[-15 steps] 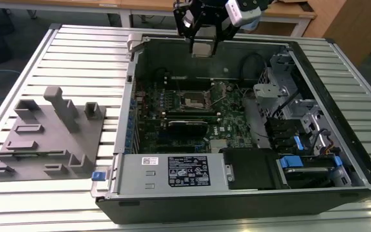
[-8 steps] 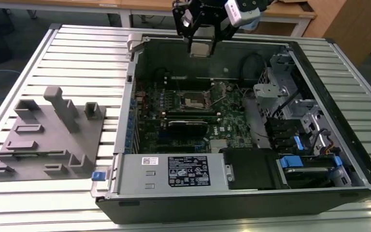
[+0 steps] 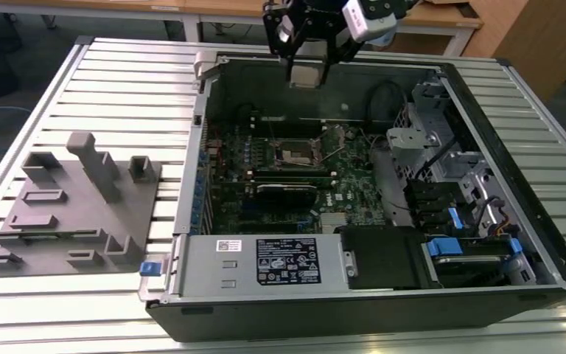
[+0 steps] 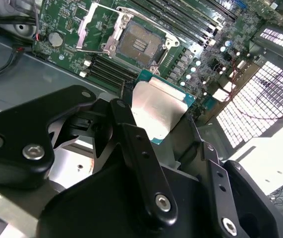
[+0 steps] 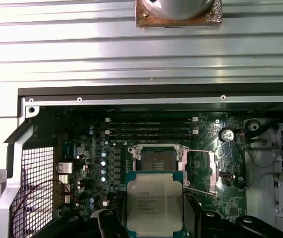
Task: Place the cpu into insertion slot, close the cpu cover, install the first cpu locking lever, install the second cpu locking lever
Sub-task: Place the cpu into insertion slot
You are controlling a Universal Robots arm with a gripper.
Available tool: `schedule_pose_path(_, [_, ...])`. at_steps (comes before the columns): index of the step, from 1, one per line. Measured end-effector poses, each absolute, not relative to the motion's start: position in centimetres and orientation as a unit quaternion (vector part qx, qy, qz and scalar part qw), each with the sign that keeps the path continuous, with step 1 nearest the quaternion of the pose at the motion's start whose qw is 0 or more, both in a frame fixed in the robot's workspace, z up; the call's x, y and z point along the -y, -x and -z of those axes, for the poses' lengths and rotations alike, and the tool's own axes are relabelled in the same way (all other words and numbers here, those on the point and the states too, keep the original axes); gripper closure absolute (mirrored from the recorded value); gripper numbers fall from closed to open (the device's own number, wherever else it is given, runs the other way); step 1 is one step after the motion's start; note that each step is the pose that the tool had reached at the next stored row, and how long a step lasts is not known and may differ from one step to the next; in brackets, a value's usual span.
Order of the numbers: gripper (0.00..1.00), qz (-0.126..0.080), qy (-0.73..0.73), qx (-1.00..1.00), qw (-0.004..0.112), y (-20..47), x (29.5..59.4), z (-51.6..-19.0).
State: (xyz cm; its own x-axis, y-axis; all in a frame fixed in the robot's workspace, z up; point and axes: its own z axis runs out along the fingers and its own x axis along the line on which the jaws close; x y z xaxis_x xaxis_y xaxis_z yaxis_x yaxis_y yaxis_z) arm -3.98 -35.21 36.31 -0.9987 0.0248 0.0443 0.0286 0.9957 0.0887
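My gripper (image 3: 306, 68) is clamped on the cpu (image 5: 154, 206) by two opposite edges. It holds the chip flat with its metal top towards the wrist, which I judge is so it can meet the insertion slot (image 5: 157, 159) squarely. The cpu hangs well above the board, inside the rim of the open computer case (image 3: 192, 184) on the surface (image 3: 116, 81). The cpu cover (image 4: 99, 27) stands swung up beside the slot, which is bare and holds nothing.
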Motion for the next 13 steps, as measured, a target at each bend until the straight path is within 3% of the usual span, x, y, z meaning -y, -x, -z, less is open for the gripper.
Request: schedule_pose_path(13, [0.46, 0.045, 0.013, 0.999, 0.022, 4.0, 35.2, -34.8])
